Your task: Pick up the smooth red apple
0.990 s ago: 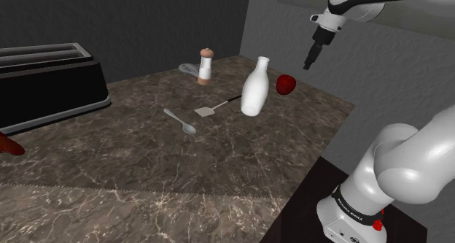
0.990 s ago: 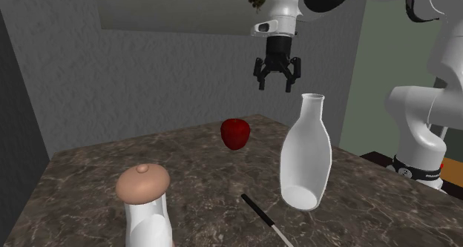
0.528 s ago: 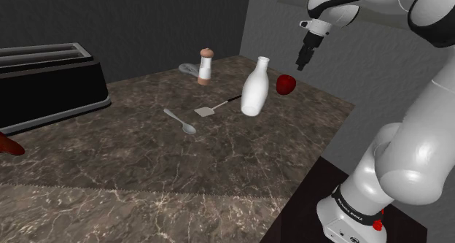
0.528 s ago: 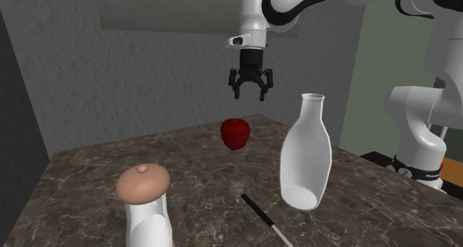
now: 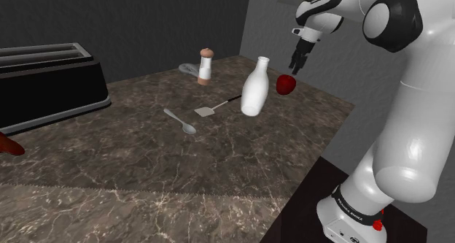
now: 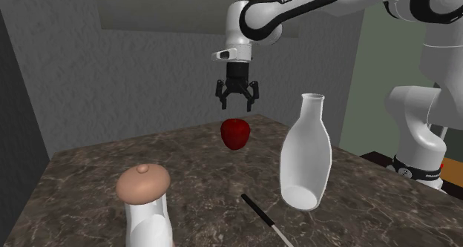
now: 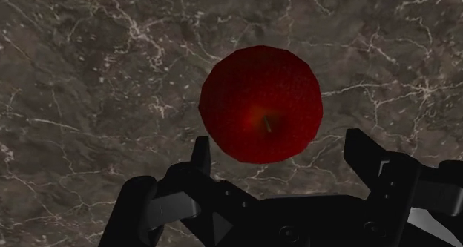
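Observation:
A smooth red apple (image 5: pixel 286 84) sits on the dark marble counter (image 5: pixel 182 154) near its far corner, beside the white bottle (image 5: pixel 255 87). The black gripper (image 5: pixel 296 65) hangs open just above the apple, pointing straight down. In the second exterior view the gripper (image 6: pixel 237 103) hovers a short way over the apple (image 6: pixel 236 133), fingers spread and not touching it. The wrist view looks down on the apple (image 7: pixel 261 104), stem up, just ahead of the gripper (image 7: pixel 286 158) and its two spread fingers (image 7: pixel 371 158).
A white bottle (image 6: pixel 304 153) stands close to the apple. A shaker with a tan cap (image 5: pixel 205 65), a spatula (image 5: pixel 216 106) and a spoon (image 5: pixel 180 121) lie on the counter. A black toaster (image 5: pixel 45 82) stands at the shoulder view's left. Grey walls meet behind the apple.
The arm has swung toward the apple and lowered; the open gripper moved from beside and above it to directly over it. The apple has not moved.

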You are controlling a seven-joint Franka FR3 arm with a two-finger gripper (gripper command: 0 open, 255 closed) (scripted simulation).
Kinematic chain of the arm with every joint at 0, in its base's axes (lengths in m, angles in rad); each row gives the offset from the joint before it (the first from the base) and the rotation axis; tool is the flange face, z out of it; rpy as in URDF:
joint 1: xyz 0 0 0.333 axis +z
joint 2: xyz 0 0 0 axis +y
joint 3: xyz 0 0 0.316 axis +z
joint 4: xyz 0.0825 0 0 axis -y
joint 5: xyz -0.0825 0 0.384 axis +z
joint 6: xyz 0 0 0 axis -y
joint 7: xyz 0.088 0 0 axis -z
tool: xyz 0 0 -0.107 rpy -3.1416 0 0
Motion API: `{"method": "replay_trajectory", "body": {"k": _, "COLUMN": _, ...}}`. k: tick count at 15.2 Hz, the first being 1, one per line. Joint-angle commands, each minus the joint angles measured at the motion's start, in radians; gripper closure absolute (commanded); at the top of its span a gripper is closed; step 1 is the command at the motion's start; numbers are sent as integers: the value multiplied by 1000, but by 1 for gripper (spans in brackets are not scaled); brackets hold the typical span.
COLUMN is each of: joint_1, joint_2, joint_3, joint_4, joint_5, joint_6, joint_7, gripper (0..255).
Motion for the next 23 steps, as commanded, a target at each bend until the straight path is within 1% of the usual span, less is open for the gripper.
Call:
{"method": "replay_trajectory", "body": {"k": 1, "joint_1": -2, "joint_2": 7, "joint_3": 3, "joint_4": -18, "joint_5": 9, "joint_6": 23, "joint_7": -10, "gripper": 0}}
{"method": "replay_trajectory", "body": {"k": 4, "joint_1": -3, "joint_2": 15, "joint_3": 6, "joint_4": -32, "joint_5": 17, "joint_6": 40, "joint_7": -16, "gripper": 0}}
{"method": "replay_trajectory", "body": {"k": 5, "joint_1": -3, "joint_2": 15, "joint_3": 7, "joint_4": -32, "joint_5": 17, "joint_6": 40, "joint_7": -16, "gripper": 255}}
{"method": "replay_trajectory", "body": {"k": 14, "joint_1": -4, "joint_2": 15, "joint_3": 6, "joint_4": -32, "joint_5": 17, "joint_6": 40, "joint_7": -17, "gripper": 255}}
{"method": "replay_trajectory", "body": {"k": 23, "joint_1": 1, "joint_2": -18, "joint_3": -8, "joint_4": 55, "joint_5": -20, "joint_6": -64, "joint_7": 19, "gripper": 255}}
